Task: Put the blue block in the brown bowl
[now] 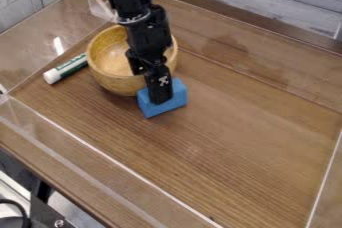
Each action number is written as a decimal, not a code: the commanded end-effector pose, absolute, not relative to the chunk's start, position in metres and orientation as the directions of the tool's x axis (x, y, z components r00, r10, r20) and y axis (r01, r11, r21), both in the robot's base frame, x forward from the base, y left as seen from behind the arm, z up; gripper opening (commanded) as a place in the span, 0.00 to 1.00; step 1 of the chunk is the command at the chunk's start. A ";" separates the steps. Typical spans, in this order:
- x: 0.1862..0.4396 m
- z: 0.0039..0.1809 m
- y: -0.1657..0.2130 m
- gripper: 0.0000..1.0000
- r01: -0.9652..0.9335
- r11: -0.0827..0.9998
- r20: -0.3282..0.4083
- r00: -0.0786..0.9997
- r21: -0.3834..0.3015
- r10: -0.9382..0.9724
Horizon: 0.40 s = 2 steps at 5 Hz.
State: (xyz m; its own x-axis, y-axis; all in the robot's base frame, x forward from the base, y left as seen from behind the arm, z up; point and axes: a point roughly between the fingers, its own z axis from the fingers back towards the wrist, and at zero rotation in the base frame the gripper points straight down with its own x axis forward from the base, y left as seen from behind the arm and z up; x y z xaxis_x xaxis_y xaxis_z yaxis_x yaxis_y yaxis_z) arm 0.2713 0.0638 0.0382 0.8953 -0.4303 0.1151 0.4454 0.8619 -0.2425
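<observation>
Centrally, just left of the frame's middle, lies the block (pixel 164 103): small, bright blue, boxy, with plain matte faces. It sits flat on the table (pixel 227 122), turned at a slight angle to the frame's edges. Its upper left corner is just beside the bowl (pixel 112 62), and whether the two touch cannot be told.

That bowl stands up and to the left of the block. It is round, light-brown wood with a thick rim, clearly wider than the block. What shows of its inside looks bare, though the arm covers its right part.

Further left, near the frame's left edge, a green and white marker (pixel 66 69) lies on the table, close beside the bowl's rim.

From the top of the frame, a black arm (pixel 138 22) reaches steeply downward, crossing over the bowl's right side. At its lower end the gripper (pixel 159 90) points almost straight down onto the block's top. Its dark fingers merge with the block from this angle; they look close together, and no grip on the block can be made out.

Underneath, the table is dark brown wood with long grain, edged by clear, low walls (pixel 40 117).
</observation>
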 end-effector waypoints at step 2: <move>0.286 0.049 0.080 1.00 0.458 0.866 0.155 0.887 -0.199 -0.434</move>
